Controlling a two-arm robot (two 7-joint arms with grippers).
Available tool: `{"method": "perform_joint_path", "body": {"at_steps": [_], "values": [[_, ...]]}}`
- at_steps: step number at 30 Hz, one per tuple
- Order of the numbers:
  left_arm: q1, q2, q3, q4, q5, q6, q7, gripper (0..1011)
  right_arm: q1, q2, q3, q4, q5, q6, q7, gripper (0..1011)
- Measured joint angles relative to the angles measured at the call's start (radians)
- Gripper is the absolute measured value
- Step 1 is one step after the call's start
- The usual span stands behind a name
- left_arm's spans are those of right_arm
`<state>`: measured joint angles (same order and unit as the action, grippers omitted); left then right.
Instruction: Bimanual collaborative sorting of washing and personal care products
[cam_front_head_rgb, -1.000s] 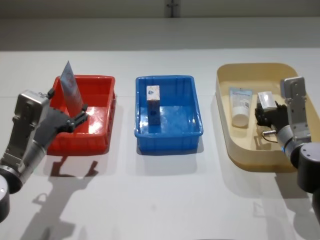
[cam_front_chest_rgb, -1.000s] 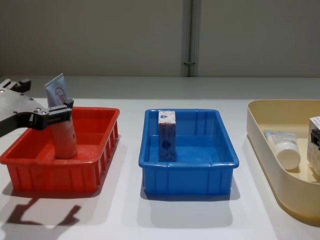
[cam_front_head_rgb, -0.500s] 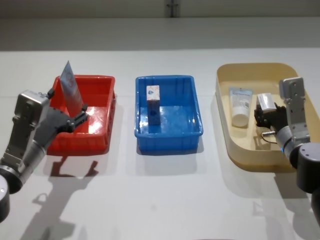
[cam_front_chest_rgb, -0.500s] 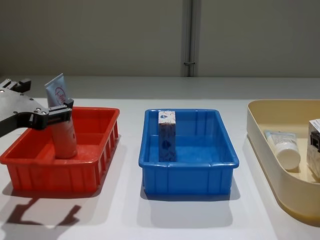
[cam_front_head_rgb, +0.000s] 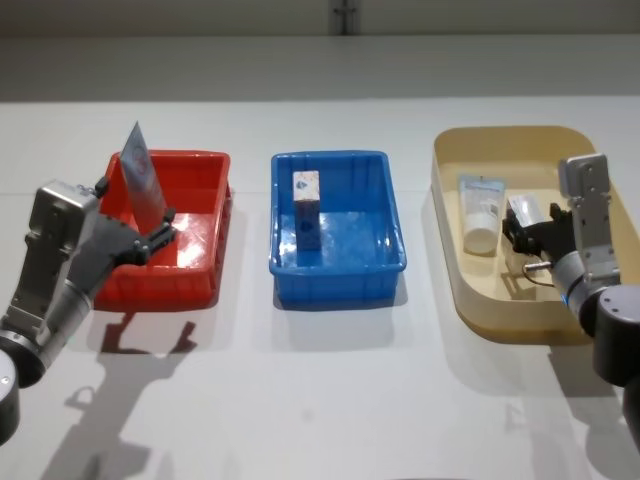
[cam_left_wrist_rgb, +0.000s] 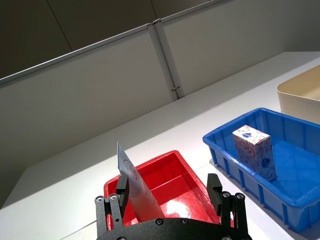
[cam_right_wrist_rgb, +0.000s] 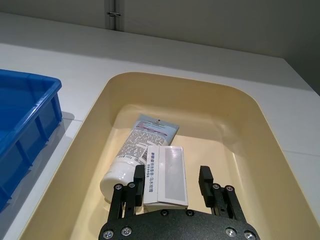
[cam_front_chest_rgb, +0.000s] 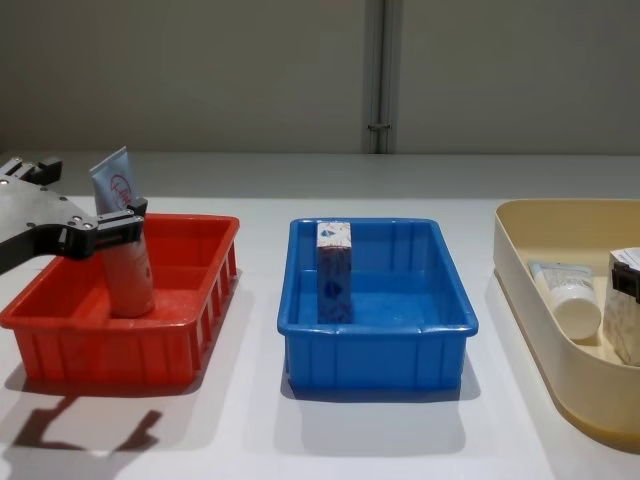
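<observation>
Our left gripper (cam_front_head_rgb: 150, 232) is open around a pale-blue squeeze tube (cam_front_head_rgb: 141, 186), which stands upright inside the red bin (cam_front_head_rgb: 205, 270). In the chest view the tube (cam_front_chest_rgb: 123, 250) stands cap down, its lower end at the bin floor, its flat crimped end with the red circular logo rising above the fingers (cam_front_chest_rgb: 100, 232). From the left wrist view the tube (cam_left_wrist_rgb: 136, 187) leans against one finger, with the other finger apart from it on the far side.

Our right gripper (cam_front_head_rgb: 522, 235) sits low in the beige bin (cam_front_head_rgb: 470, 300), its jaws set either side of a small carton (cam_front_head_rgb: 522, 210) with a pale top. The right wrist view shows that carton (cam_right_wrist_rgb: 166, 174) between the two fingers (cam_right_wrist_rgb: 139, 176); one finger touches its side, while a gap remains at the other, so we cannot tell whether the grip is firm. Just beside the carton, touching it, a second pale-blue tube (cam_right_wrist_rgb: 138, 151) lies flat on the bin floor, white cap towards the gripper.

In the blue bin (cam_front_head_rgb: 290, 268) between the other two stands another small carton (cam_front_head_rgb: 307, 210), upright, white with a red and blue pattern, towards the bin's left side and clear of its walls. All three bins rest in a row on the white table (cam_front_head_rgb: 330, 400).
</observation>
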<state>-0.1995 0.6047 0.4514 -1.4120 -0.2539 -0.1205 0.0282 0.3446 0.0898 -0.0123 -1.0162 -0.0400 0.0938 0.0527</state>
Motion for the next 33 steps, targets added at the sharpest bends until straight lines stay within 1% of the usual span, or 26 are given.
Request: {"method": "perform_joint_path", "body": {"at_steps": [2,4,5,8,9,13,20,26,30,33], "values": [[0.000,0.000,0.000,0.000,0.000,0.000,0.000,1001,0.000,0.000,0.000,0.000,0.000,0.000,0.000,713],[0.000,0.000,0.000,0.000,0.000,0.000,0.000,1001,0.000,0.000,0.000,0.000,0.000,0.000,0.000,752],[0.000,0.000,0.000,0.000,0.000,0.000,0.000,1001,0.000,0.000,0.000,0.000,0.000,0.000,0.000,802],[0.000,0.000,0.000,0.000,0.000,0.000,0.000,1001,0.000,0.000,0.000,0.000,0.000,-0.001,0.001,855],[0.000,0.000,0.000,0.000,0.000,0.000,0.000,1001,0.000,0.000,0.000,0.000,0.000,-0.001,0.001,901],[0.000,0.000,0.000,0.000,0.000,0.000,0.000,1001,0.000,0.000,0.000,0.000,0.000,-0.001,0.001,998],[0.000,0.000,0.000,0.000,0.000,0.000,0.000,1001,0.000,0.000,0.000,0.000,0.000,-0.001,0.001,1001],[0.000,0.000,0.000,0.000,0.000,0.000,0.000,1001,-0.035,0.009,-0.002,-0.054,0.002,-0.027,0.026,1001],[0.000,0.000,0.000,0.000,0.000,0.000,0.000,1001,-0.048,0.014,-0.003,-0.077,0.004,-0.042,0.035,1001],[0.000,0.000,0.000,0.000,0.000,0.000,0.000,1001,-0.069,0.022,-0.004,-0.113,0.006,-0.062,0.043,1001]]}}
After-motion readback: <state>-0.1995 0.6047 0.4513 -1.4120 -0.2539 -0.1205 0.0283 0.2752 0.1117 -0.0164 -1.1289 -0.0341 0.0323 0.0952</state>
